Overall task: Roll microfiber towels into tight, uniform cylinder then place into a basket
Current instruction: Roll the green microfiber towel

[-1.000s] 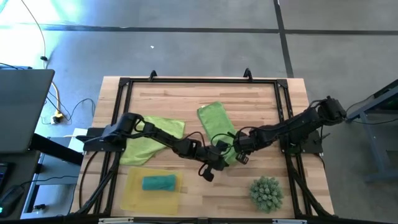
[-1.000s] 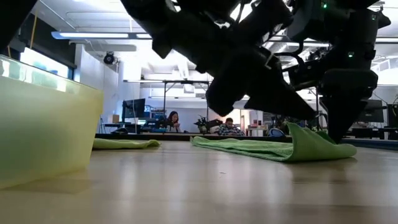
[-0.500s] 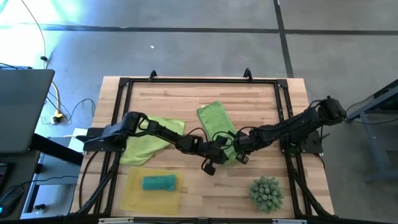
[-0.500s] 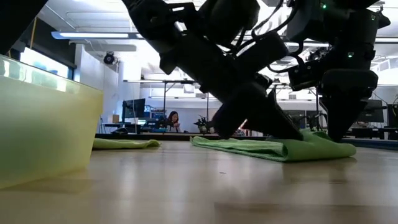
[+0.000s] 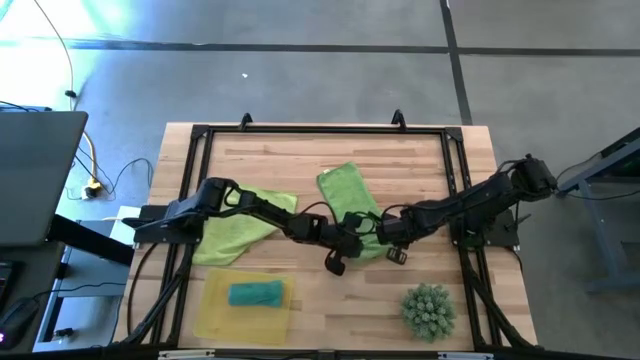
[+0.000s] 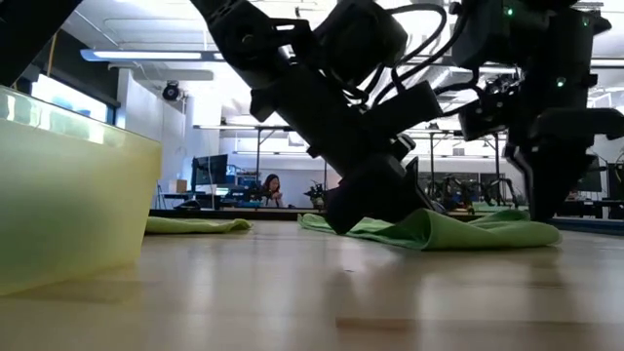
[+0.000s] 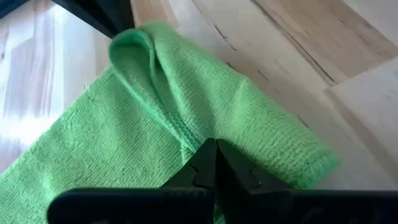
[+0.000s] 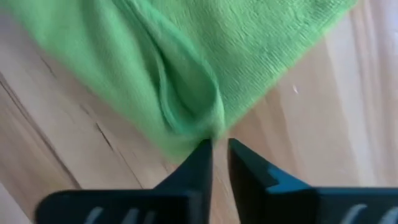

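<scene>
Both grippers meet at the near end of the middle towel, a green cloth lying slantwise at the table's centre; its far end lies flat toward the back rail, and its near end is bunched into a raised fold.

The left gripper reaches in from the left side, low over the wood; its fingers are pressed together and pinch the towel's near edge, as the left wrist view shows, with the cloth rising in a ridge just ahead of the tips.

The right gripper comes from the right side to the same end of the towel; in the right wrist view its fingers stand a narrow gap apart, with the puckered corner of the cloth just at the tips; whether the corner lies inside that gap cannot be told.

In the low view the folded end humps up between the two arms.

A second green towel lies flat on the left, partly under the left arm, well apart from the first.

The basket sits at the near left corner of the table; a rolled teal towel lies inside it; bare wood lies open between the basket and the grippers.

A spiky green ball sits at the near right, apart from the right gripper.
</scene>
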You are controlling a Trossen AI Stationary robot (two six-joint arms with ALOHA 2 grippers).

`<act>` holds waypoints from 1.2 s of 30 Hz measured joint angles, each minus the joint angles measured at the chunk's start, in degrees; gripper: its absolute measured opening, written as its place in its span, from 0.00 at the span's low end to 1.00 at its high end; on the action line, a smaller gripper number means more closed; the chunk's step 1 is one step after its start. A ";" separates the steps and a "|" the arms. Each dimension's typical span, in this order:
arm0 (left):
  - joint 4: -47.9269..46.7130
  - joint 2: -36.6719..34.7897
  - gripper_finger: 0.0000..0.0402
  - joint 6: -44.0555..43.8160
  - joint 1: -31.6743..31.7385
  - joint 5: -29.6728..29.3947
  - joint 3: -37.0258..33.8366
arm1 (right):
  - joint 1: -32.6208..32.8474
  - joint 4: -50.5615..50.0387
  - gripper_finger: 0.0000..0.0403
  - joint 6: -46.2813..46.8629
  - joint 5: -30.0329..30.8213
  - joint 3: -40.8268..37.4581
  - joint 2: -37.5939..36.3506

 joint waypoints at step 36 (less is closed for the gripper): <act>-1.45 -0.11 0.00 -1.63 -0.61 -0.57 0.04 | 7.85 6.61 0.28 -22.03 6.23 2.35 0.00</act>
